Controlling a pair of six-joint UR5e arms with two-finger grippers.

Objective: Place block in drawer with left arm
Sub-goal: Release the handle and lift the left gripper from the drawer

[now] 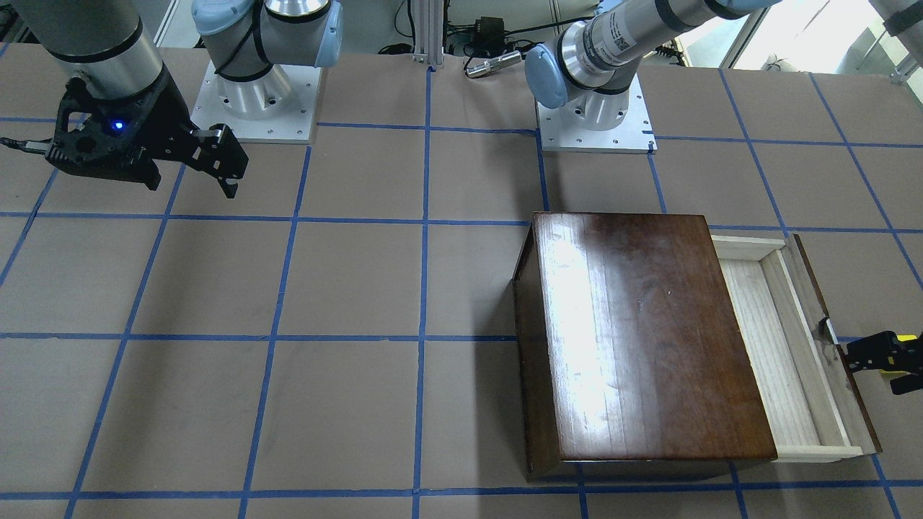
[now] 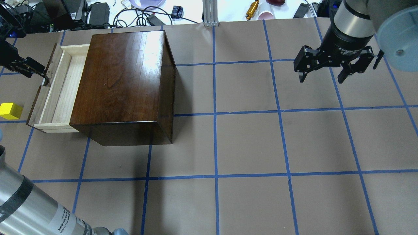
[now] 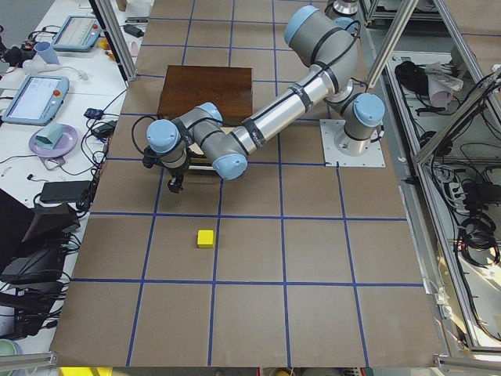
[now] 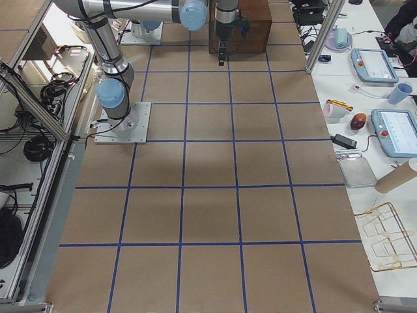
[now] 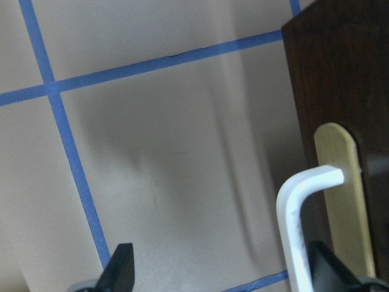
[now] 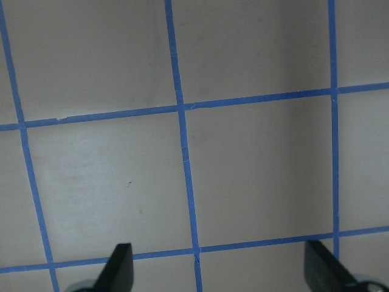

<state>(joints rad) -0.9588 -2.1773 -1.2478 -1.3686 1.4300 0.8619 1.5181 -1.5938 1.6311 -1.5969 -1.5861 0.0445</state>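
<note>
Light: bright, even, from overhead.
Glare: white streak down the wooden box point(image 1: 649, 331) lid; windows blown out, upper right of front view.
Shadows: soft, beside the box.
Focus: left wrist view soft, metal pull point(image 5: 295, 231) on the drawer point(image 5: 322, 85) smeared.

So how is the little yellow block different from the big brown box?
The yellow block is bright yellow; the wooden box is glossy dark brown. The block is tiny; the box is far bigger and taller. The block is a plain cube, while the box has a drawer standing partly open. Both sit on the brown table, the block near the drawer's front without touching it.
</note>
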